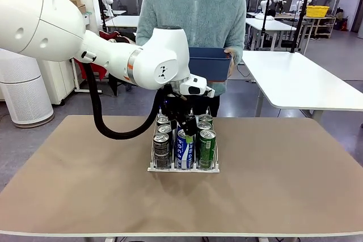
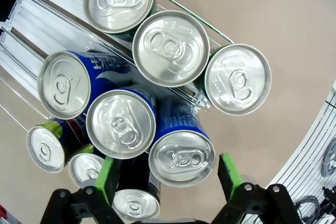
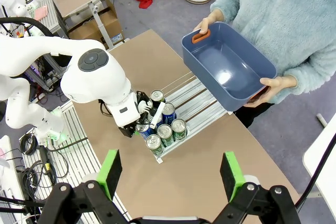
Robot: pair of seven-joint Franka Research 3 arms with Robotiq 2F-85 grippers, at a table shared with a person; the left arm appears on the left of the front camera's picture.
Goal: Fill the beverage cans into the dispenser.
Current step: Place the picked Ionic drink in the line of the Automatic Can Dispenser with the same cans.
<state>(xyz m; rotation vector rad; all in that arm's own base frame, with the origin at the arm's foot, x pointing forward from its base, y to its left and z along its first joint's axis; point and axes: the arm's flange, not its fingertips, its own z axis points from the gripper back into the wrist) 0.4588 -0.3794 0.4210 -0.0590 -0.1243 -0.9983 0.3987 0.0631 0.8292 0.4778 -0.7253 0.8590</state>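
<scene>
Reaching in from the left over the brown table (image 1: 68,185), with the white left arm (image 1: 130,60) bending down to the middle. Hanging right above the low clear-plastic rack with three narrow lanes, wire dividers and a white base (image 1: 182,167), the black left gripper with green pads (image 1: 182,122). Standing wide apart, its green fingers (image 2: 106,178), one on each side of a blue-and-white can with a silver top (image 2: 181,156), not pressing on it. Sitting near the middle of the table, the rack, with slim cans standing upright in all three lanes. Filling the left lane, dark cans (image 1: 161,150); filling the middle lane, blue-and-white cans (image 1: 185,150); filling the right lane, green cans (image 1: 206,147). Standing close together at the near end of the rack, the cans, with the far part of the lanes (image 3: 197,100) lying bare. Floating high above the table, the right gripper (image 3: 170,174), with its fingers spread wide and gripping nothing. Standing at the far side of the table, a person in a fluffy grey-blue sweater (image 1: 193,12). Gripping a dark blue rectangular plastic bin (image 3: 227,66) with both hands, one hand (image 3: 210,20) at each short end, above the far edge of the table.
</scene>
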